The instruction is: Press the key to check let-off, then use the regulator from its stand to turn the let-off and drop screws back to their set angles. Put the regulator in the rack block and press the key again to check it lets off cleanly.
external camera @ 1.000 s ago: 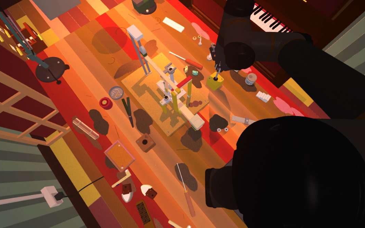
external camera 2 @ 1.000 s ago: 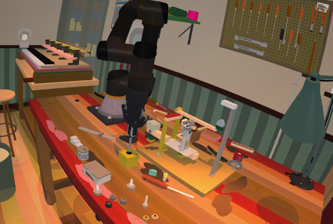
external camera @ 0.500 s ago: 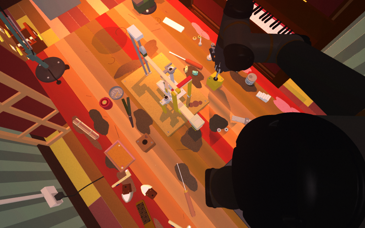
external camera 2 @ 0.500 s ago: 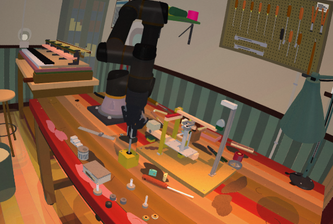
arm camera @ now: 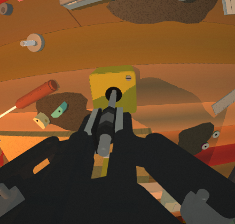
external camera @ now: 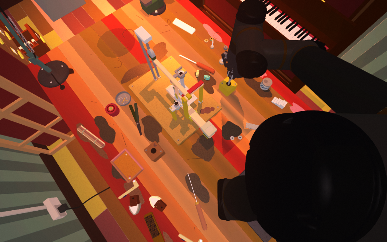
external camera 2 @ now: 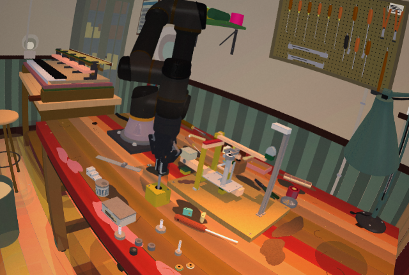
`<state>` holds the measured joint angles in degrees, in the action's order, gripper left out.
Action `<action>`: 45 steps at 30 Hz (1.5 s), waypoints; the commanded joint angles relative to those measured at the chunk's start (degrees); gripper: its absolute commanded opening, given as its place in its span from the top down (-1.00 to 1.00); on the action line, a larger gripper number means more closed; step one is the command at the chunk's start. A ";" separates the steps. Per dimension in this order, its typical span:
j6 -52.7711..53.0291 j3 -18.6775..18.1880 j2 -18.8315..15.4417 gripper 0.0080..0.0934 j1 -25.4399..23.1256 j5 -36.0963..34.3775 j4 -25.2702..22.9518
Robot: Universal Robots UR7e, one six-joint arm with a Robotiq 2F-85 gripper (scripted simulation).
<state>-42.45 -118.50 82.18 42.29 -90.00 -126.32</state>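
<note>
The regulator [arm camera: 108, 117], a slim grey tool with a dark hexagonal grip, is clamped upright in my closed gripper [arm camera: 106, 122], and its thin tip sits in the hole of the yellow stand block [arm camera: 113, 88]. The stand [external camera 2: 158, 194] rests on the bench just in front of the piano action model [external camera 2: 224, 166] on its board. The model's pale key [external camera: 207, 128] juts out at the board's near end. The brown rack block [external camera: 154, 151] with a hole in its top sits beyond the board's far side. My gripper [external camera 2: 161, 168] hangs straight over the stand.
The bench's red front edge [external camera 2: 76, 182] runs close to the stand, with a small box [external camera 2: 118, 212], a ribbed spool [external camera 2: 101, 187] and loose pegs along it. A red-handled screwdriver [external camera 2: 198, 226] lies beside the board. A green lamp [external camera 2: 373, 153] stands at the right end.
</note>
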 commanded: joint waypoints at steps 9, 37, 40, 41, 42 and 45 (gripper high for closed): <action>0.00 -0.53 -0.67 1.00 0.00 0.00 -1.32; 0.00 -1.02 -1.32 1.00 0.00 0.00 -2.46; 0.00 -1.04 -1.35 1.00 0.00 0.00 -2.51; 0.00 -1.04 -1.36 1.00 0.00 0.00 -2.53; 0.00 -1.05 -1.37 1.00 0.00 0.00 -2.55; 0.00 -1.07 -1.40 1.00 0.00 0.00 -2.59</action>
<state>-42.45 -119.60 80.74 42.29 -90.00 -128.88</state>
